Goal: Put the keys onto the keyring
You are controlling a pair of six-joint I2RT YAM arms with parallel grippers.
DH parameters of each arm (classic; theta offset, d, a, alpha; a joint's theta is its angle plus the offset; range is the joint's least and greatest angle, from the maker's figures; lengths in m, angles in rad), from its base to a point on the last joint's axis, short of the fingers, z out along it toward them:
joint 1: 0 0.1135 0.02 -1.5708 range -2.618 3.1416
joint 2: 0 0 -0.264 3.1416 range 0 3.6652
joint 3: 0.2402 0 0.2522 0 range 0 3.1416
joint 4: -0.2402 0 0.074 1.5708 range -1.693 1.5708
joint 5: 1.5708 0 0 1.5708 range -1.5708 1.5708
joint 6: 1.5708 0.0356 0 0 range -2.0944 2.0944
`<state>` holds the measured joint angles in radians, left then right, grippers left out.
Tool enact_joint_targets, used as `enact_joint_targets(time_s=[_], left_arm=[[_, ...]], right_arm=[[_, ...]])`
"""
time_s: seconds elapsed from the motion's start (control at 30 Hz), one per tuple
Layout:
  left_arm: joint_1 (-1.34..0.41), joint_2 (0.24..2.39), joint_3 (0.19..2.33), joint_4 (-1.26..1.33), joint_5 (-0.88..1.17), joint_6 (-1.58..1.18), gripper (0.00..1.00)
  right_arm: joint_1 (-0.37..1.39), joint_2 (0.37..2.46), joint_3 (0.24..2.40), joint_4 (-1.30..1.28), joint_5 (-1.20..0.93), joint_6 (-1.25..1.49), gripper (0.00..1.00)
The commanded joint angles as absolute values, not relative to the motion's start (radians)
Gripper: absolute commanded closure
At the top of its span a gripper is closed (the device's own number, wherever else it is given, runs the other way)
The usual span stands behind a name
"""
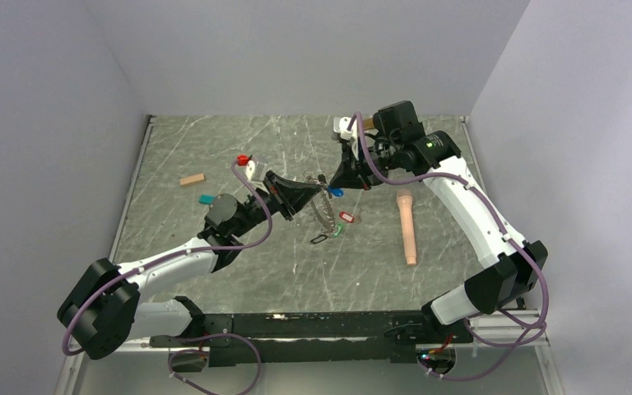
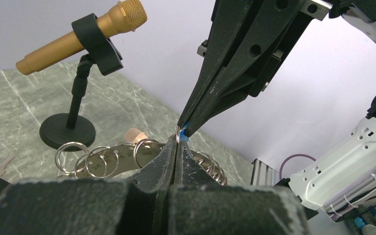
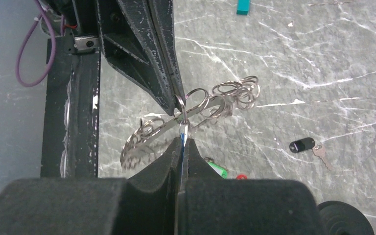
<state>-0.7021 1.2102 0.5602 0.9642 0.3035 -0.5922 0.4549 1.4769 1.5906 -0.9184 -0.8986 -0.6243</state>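
The keyring (image 1: 326,212) is a curved metal strip carrying several split rings (image 2: 103,159), hanging over the table's middle. My left gripper (image 1: 317,183) is shut on one of its rings at the very tip (image 2: 177,142). Tip to tip with it, my right gripper (image 1: 332,188) is shut on the blue key (image 1: 335,192), whose blue tag (image 2: 186,131) shows between the jaws (image 3: 182,139). The blue key's small ring touches the held ring (image 3: 181,105). The red key (image 1: 346,217) and the green key (image 1: 336,231) lie on the table below, also seen as the green tag (image 3: 219,170) and the red tag (image 3: 241,176).
A black-tagged key (image 3: 302,145) lies near the others. A gold microphone (image 2: 78,34) stands on a black round-based stand (image 2: 67,132). A peach cylinder (image 1: 407,226) lies to the right. A wooden block (image 1: 192,178) and a teal block (image 1: 206,198) lie to the left.
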Motion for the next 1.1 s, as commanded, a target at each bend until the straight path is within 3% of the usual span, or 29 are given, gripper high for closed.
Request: enact_joint_targets(time_s=[0.0,1.07], left_arm=[[-0.684,1.186,0.596,0.979,0.341,-0.606,1.00],[-0.661,1.259,0.637,1.049,0.498,-0.666,1.00]], right_arm=[[0.450,1.436,1.641,-0.956,-0.944,-0.692,0.97],[0.490,1.473,1.596,-0.963,-0.930,-0.662,0.92]])
